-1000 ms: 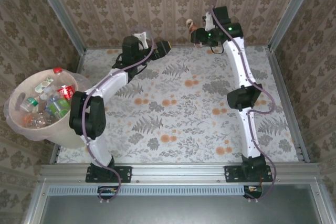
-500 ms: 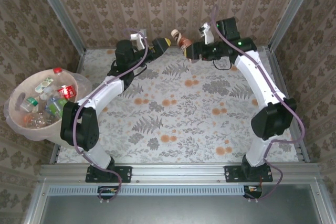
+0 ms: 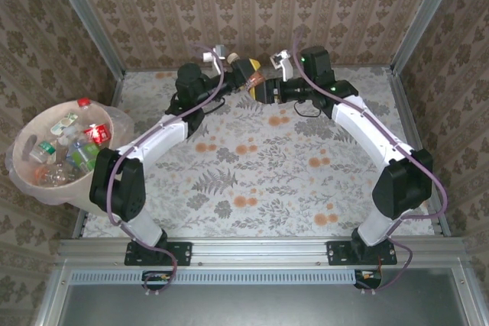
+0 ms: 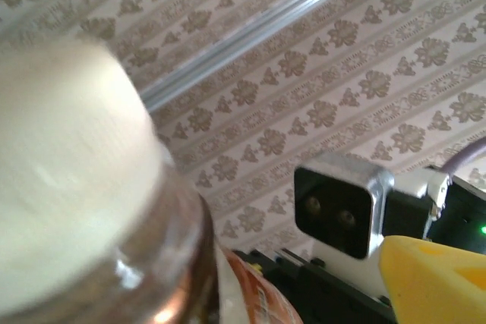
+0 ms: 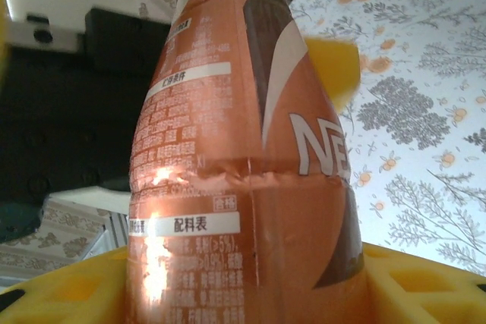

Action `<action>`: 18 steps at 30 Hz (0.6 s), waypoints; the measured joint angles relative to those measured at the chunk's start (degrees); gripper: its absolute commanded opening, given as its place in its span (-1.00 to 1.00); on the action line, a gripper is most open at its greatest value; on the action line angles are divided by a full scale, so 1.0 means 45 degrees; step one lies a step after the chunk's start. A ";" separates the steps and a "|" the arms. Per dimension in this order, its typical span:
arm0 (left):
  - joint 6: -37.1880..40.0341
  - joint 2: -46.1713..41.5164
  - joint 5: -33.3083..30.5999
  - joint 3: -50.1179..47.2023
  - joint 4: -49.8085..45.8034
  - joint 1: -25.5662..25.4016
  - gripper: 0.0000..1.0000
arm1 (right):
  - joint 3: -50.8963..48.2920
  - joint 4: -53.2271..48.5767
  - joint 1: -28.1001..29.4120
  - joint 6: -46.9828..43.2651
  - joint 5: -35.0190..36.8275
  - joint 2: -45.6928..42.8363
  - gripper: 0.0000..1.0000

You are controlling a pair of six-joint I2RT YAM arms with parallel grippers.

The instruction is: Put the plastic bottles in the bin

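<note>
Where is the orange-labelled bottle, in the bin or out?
Out: the right gripper holds the orange-labelled bottle by the left gripper at the far edge of the table, apart from the bin.

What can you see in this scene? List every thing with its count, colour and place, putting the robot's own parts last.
orange-labelled bottle: one, orange and brown label, pale cap, held above the table's far edge
bottles in the bin: several, exact count unclear, clear with red, green and white labels, piled inside
bin: one, pale pinkish-beige, at the table's left side
table: one, pale leaf and orange flower print, under both arms
walls: beige patterned wallpaper, on three sides
right tool: one, yellow fingers, closed on the orange-labelled bottle
left tool: one, yellow, at the bottle's cap end, grip unclear
left arm: one, white and black
right arm: one, white and black
</note>
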 measured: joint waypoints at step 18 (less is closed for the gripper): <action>0.0636 -0.0937 -0.0627 -0.0583 -0.0214 -0.0015 0.03 | -0.2030 0.1651 0.0321 -0.0534 -0.0767 -0.1749 0.99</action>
